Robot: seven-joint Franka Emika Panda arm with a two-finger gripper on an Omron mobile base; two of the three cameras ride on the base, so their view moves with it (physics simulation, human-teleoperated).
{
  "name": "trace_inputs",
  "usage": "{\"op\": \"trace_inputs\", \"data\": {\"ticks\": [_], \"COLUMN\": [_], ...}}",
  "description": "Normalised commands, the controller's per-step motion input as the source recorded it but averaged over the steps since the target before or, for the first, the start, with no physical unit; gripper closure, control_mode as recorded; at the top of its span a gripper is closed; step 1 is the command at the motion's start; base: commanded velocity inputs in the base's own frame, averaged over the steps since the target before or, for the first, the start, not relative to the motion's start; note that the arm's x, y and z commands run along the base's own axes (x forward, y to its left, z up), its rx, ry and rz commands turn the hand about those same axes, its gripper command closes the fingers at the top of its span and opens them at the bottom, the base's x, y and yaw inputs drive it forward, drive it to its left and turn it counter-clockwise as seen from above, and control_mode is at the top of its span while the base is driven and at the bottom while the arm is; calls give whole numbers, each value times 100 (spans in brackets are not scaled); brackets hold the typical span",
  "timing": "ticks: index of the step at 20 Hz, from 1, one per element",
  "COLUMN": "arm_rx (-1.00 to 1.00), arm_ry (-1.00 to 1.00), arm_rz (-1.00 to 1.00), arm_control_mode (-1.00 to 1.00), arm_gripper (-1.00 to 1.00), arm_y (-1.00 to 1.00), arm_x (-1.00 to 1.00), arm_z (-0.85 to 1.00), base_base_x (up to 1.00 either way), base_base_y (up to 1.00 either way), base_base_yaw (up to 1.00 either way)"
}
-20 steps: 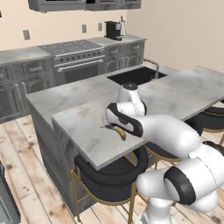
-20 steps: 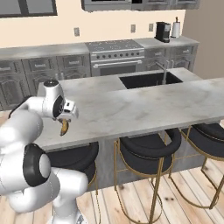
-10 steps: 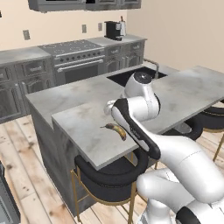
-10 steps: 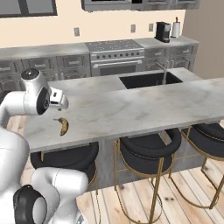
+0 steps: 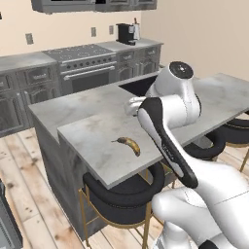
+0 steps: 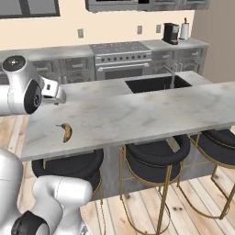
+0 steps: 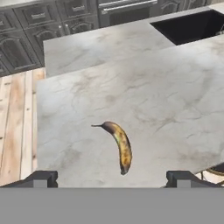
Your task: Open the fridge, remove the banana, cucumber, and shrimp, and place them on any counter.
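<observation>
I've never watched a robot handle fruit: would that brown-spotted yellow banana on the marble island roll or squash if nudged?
The curved, brown-mottled yellow banana lies flat on its side on the pale marbled island top, so it would probably slide or pivot rather than roll. Its heavy brown mottling suggests ripeness, so it may bruise under a firm squeeze. It looks small, likely light.
</observation>
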Motion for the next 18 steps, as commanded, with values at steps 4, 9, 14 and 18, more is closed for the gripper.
{"op": "trace_inputs", "data": {"ticks": [4, 9, 14, 18], "arm_rx": [0, 0, 0, 0], "arm_ry": [5, 5, 0, 0], "arm_rz": [1, 0, 0, 0], "arm_control_mode": [-100, -100, -100, -100], "arm_gripper": [-100, -100, -100, -100], "arm_y": [-58, -28, -2, -5], "arm_x": [-32, -18, -29, -44], "arm_z": [49, 35, 6, 0], "base_base_x": [0, 0, 0, 0], "base_base_y": [0, 0, 0, 0], "base_base_yaw": [0, 0, 0, 0]}}
